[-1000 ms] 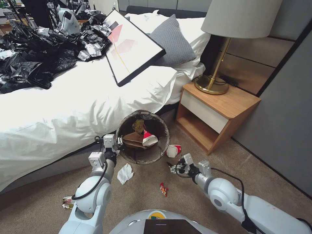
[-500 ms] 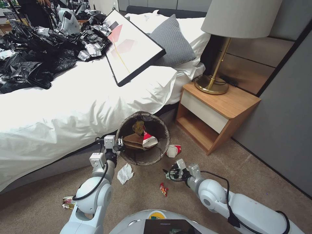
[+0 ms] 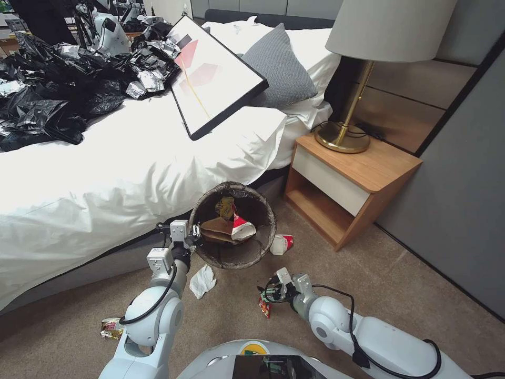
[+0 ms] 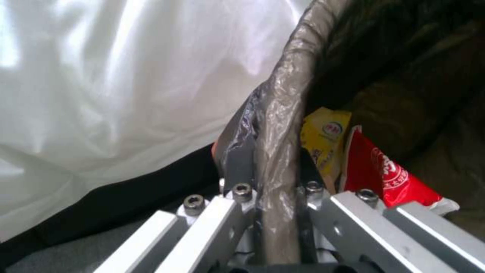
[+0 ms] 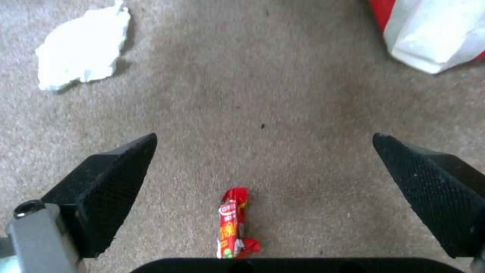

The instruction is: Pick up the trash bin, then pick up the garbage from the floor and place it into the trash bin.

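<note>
Left gripper [image 3: 193, 235] fingers clamp the trash bin [image 3: 263, 210] rim; right gripper [image 5: 263, 167] (fingers wide, empty) above red wrapper [image 5: 232, 223]

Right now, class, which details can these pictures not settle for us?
- Trash bin: its floor under the rubbish, hidden in the head view.
- Small red wrapper: its near end, covered by the right gripper body in the right wrist view.
- Packet beside the left arm: print too small, head view.

the right gripper [image 3: 266, 291] has come down, now spread over the small red wrapper [image 3: 264, 306].
</note>
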{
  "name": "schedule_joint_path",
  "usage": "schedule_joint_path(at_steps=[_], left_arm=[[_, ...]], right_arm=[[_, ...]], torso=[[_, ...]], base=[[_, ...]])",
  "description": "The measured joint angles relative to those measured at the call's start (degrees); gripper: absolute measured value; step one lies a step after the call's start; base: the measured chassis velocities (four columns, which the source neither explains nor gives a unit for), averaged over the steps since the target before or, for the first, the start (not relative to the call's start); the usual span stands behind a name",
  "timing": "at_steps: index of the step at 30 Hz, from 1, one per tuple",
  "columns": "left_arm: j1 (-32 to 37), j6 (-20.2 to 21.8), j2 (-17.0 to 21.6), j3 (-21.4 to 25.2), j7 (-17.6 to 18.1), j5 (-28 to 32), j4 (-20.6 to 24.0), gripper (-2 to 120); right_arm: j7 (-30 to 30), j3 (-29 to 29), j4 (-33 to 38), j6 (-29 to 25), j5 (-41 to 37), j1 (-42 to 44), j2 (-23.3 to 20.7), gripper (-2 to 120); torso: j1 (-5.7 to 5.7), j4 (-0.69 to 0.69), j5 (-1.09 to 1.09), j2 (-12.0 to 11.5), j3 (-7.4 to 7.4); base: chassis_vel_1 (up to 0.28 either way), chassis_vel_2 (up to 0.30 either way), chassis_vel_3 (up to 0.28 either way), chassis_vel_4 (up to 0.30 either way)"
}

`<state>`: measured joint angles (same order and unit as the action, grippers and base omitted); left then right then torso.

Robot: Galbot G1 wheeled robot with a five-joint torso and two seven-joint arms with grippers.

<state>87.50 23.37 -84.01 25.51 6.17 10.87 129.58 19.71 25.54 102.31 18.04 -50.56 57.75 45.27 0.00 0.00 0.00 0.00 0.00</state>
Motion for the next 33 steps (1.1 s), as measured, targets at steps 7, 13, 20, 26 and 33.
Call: schedule_joint_path(at_steps=[7, 13, 20, 26, 33], left_arm=[[0.04, -0.23, -0.02, 0.31, -0.05, -0.02, -0.02, 0], [0.13, -0.53, -0.12, 0.38, -0.19, -0.05, -0.01, 0], [-0.01, -0.68, -0.3, 0.33, -0.27, -0.16, -0.31, 0], [-0.12, -0.86, -0.37, 0.27, -0.35, -0.27, -0.72, 0], [-0.19, -1.01, -0.48, 0.15, -0.47, -0.47, -1.05, 0]], right_arm=[[0.0, 1.24, -3.07, 0.06, 0.07, -0.28, 1.35, 100], [-0.06, 2.19, -4.99, 0.19, -0.03, -1.22, 1.93, 100], [-0.31, 3.24, -6.9, 0.63, -0.66, -1.76, 2.42, 100], [-0.59, 4.16, -9.48, 0.66, -0.68, -2.37, 3.55, 100], [-0.91, 5.42, -12.34, 0.42, -0.25, -2.66, 4.69, 100]], torso=[[0.0, 0.0, 0.0, 0.0, 0.0], [0.0, 0.0, 0.0, 0.0, -0.01], [0.0, 0.0, 0.01, 0.0, -0.01], [0.0, 0.0, 0.01, 0.0, -0.01], [0.0, 0.0, 0.01, 0.0, 0.0]], base=[[0.0, 0.0, 0.0, 0.0], [0.0, 0.0, 0.0, 0.0], [0.0, 0.0, 0.0, 0.0], [0.0, 0.0, 0.0, 0.0], [0.0, 0.0, 0.0, 0.0]])
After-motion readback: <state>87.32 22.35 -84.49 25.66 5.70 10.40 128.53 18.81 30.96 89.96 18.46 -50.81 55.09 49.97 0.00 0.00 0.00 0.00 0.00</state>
